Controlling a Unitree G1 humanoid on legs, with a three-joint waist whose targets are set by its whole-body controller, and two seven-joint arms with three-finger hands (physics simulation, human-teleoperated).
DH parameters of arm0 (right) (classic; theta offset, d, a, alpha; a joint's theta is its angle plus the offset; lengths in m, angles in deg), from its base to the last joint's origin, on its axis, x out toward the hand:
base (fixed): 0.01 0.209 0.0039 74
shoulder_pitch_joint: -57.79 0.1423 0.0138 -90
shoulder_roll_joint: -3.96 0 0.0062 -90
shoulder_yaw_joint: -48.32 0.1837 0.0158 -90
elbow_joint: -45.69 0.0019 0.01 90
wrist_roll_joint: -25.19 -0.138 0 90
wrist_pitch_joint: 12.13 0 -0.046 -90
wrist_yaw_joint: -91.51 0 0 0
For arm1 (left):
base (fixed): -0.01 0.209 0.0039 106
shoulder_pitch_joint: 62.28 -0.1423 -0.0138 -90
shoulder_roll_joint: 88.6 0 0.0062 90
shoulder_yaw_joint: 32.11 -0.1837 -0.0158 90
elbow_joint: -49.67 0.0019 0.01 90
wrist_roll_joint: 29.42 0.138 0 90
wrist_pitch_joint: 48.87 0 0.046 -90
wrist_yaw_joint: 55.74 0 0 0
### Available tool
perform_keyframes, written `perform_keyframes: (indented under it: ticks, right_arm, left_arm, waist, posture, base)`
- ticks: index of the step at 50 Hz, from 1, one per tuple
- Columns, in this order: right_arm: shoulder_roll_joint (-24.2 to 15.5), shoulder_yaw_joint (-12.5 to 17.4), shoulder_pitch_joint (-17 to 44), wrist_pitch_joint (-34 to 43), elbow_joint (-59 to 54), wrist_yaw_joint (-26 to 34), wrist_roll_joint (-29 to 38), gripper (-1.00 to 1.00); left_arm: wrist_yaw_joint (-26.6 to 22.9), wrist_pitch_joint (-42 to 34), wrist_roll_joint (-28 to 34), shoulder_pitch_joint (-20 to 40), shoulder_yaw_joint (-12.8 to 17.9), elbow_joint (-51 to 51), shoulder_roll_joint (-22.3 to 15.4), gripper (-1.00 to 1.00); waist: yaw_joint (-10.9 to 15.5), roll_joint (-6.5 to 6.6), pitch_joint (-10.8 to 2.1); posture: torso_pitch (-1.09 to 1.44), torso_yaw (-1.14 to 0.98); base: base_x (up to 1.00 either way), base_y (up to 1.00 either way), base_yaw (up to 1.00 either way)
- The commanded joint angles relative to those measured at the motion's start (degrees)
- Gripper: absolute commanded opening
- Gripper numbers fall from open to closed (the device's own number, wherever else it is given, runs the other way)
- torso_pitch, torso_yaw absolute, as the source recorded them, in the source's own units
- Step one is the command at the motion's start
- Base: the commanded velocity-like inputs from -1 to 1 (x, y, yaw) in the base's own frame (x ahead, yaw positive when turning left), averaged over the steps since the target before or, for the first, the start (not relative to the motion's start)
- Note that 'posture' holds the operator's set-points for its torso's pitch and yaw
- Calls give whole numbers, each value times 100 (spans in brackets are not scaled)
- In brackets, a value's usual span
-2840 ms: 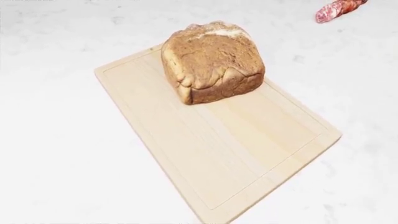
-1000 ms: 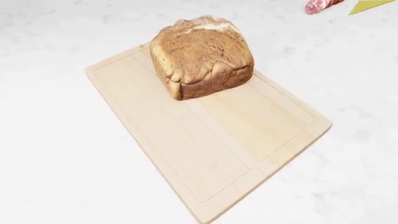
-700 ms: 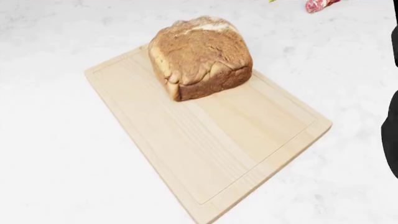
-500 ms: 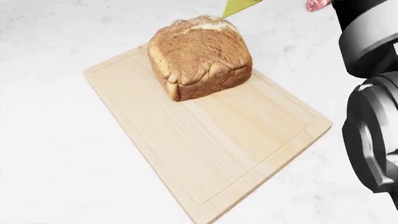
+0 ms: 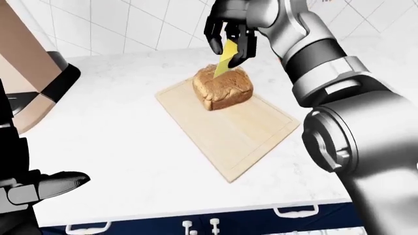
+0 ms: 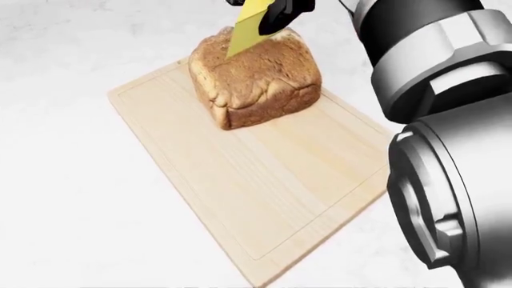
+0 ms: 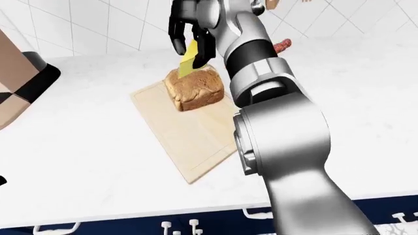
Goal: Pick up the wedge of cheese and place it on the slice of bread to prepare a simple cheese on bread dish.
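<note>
A brown loaf of bread [image 6: 256, 75] sits at the top end of a pale wooden cutting board [image 6: 264, 198]. My right hand [image 5: 229, 36] is shut on a yellow wedge of cheese [image 5: 226, 58] and holds it point down just above the loaf's top; the wedge also shows in the head view [image 6: 248, 27]. My right arm [image 6: 440, 90] fills the right side of the head view. Part of my left arm shows low at the left edge of the left-eye view, away from the board.
The board lies on a white marble counter [image 5: 124, 127] against a tiled wall. A brown and black appliance [image 5: 29, 73] stands at the left. A sausage [image 7: 282, 46] lies on the counter beyond my right arm. Dark blue cabinet fronts [image 5: 215, 223] run below the counter edge.
My right arm has swung in from the right with the cheese wedge, carrying it from the top right corner to above the loaf. The bread and board have stayed put.
</note>
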Motion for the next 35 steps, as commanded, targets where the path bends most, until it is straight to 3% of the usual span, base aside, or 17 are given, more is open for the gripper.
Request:
perform_keyframes:
  ticks: [1, 29, 35]
  right_arm:
    - [-31, 49, 257, -43, 240, -123, -61, -100]
    - [-71, 136, -169, 55, 132, -486, 76, -100]
    - [-33, 305, -35, -40, 145, -525, -133, -100]
  left_arm:
    - [-19, 122, -2, 52, 37, -146, -60, 100]
    - [-9, 127, -45, 48, 73, -124, -75, 100]
    - [-9, 132, -46, 46, 66, -120, -69, 100]
  waist:
    - [-3, 27, -147]
    - [1, 20, -183]
    - [-1, 23, -180]
  posture:
    - [0, 0]
    - [0, 0]
    - [0, 0]
  base:
    - [0, 0, 0]
    - [0, 0, 0]
    - [0, 0, 0]
